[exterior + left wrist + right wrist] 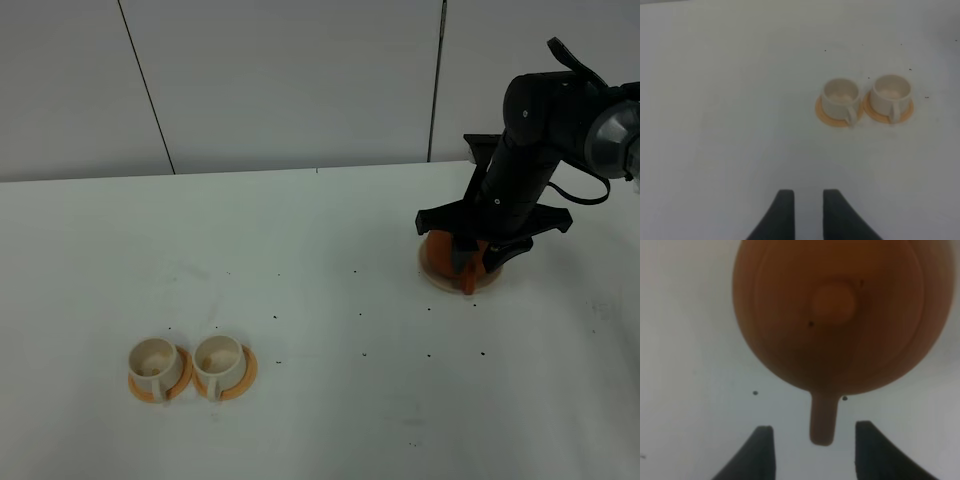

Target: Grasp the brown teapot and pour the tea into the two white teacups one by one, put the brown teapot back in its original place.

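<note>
Two white teacups [155,360] [218,357] stand side by side at the near left of the white table [330,230] in the exterior high view, each on an orange saucer [150,396] [240,388]. Far off at the right, the right arm leans down over the brown teapot [437,250], which sits on the beige coaster [450,283]. The arm hides most of the pot, and this view does not show how the jaws stand. Small black specks [365,355] dot the table between the pot and the cups. The left arm does not appear in this view.

Left wrist view: the left gripper [808,192] hangs above bare table. Its jaws are a narrow gap apart with nothing between them. Both teacups [841,95] [891,90] lie ahead of it, well apart from the fingers, handles turned toward the camera.

Right wrist view: the teapot [840,340] fills the picture from above, lid on, its knob [834,299] central. The handle [823,420] projects into the gap of the right gripper [813,426]. The jaws stand wide on either side of it, with clear table showing between each finger and the handle. No grip is made.
</note>
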`<action>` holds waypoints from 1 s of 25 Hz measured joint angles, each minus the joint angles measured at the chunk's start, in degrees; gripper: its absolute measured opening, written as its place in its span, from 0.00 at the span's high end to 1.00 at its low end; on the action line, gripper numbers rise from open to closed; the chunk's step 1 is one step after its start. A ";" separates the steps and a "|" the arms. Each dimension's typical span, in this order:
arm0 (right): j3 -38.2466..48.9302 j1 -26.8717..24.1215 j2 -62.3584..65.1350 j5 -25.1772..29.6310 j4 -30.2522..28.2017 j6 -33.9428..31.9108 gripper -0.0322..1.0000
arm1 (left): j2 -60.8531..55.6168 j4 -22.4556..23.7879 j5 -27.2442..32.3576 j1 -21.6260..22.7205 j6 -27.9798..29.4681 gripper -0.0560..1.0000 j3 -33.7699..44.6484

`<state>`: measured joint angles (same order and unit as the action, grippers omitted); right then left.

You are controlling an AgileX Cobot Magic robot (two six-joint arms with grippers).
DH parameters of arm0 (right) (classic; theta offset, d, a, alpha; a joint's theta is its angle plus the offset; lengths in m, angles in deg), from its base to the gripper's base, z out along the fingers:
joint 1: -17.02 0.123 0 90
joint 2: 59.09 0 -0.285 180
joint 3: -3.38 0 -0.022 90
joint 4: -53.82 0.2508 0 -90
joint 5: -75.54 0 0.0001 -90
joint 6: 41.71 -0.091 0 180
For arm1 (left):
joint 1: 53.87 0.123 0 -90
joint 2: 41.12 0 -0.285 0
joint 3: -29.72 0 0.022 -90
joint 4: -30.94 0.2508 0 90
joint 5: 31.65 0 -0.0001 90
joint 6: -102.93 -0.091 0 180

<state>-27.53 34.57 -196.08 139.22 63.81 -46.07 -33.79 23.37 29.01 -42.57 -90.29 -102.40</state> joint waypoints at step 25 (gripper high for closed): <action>0.00 0.00 -2.09 -0.76 -0.25 -0.04 0.63 | 0.00 0.00 0.00 0.00 0.00 0.73 0.00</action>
<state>-27.53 34.57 -198.18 138.45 63.56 -46.11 -33.79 23.37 29.01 -42.57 -90.29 -102.40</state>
